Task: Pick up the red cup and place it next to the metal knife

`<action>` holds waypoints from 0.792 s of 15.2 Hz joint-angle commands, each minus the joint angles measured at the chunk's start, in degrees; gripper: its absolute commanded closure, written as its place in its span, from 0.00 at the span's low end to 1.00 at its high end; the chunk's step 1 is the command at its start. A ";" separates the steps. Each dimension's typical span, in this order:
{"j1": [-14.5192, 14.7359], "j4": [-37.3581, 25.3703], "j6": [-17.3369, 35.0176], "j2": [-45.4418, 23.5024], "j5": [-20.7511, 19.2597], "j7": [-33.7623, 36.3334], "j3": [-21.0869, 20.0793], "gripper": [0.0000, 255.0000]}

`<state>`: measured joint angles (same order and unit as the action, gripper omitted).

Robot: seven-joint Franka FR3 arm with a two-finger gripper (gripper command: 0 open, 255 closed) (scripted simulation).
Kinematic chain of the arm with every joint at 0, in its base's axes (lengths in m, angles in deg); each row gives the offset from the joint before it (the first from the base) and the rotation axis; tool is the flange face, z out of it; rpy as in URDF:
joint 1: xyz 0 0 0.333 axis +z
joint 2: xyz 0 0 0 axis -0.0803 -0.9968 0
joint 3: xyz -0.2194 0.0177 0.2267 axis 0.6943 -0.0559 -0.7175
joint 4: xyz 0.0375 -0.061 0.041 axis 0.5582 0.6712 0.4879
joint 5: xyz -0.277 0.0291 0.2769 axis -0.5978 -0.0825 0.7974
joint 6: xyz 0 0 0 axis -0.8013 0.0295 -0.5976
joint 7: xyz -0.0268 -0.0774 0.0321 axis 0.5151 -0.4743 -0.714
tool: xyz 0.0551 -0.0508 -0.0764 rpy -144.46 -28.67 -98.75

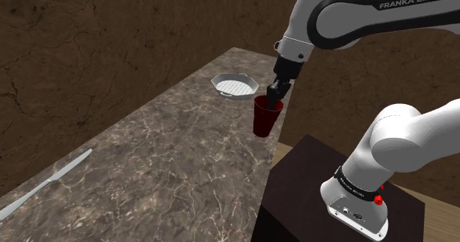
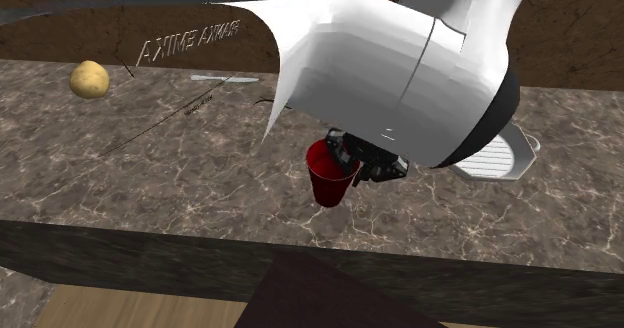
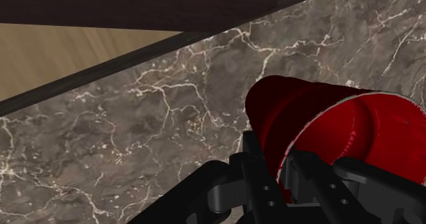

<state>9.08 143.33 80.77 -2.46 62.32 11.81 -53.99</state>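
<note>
My gripper is closed down on the cup rim. One finger is outside the wall, the other inside, so the wall's pinched betw. them. Cup is red and hangs right under my jaws.

Shoulder view: gripper & cup are right of centre, by the counter edge nearest the stand. Can't tell if the cup's base touches the top. Knife lies flat at lower left, well apart from cup, bare marble betw. them. White 8-sided dish is up-left of cup, near, not touching.

2nd ext. view: gripper & cup mid-frame, knife above & left of centre, yellowish lump far upper left. Dish is at right, partly behind the arm.
</note>
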 commanded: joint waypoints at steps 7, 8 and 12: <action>-0.40 -5.48 -6.50 1.09 -1.17 1.20 0.78 1.00; -0.44 -6.19 -7.28 1.17 -1.29 1.35 0.88 1.00; -0.59 -9.15 -10.34 1.32 -1.77 1.90 1.25 1.00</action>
<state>8.56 134.84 71.26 -1.30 60.71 13.65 -52.92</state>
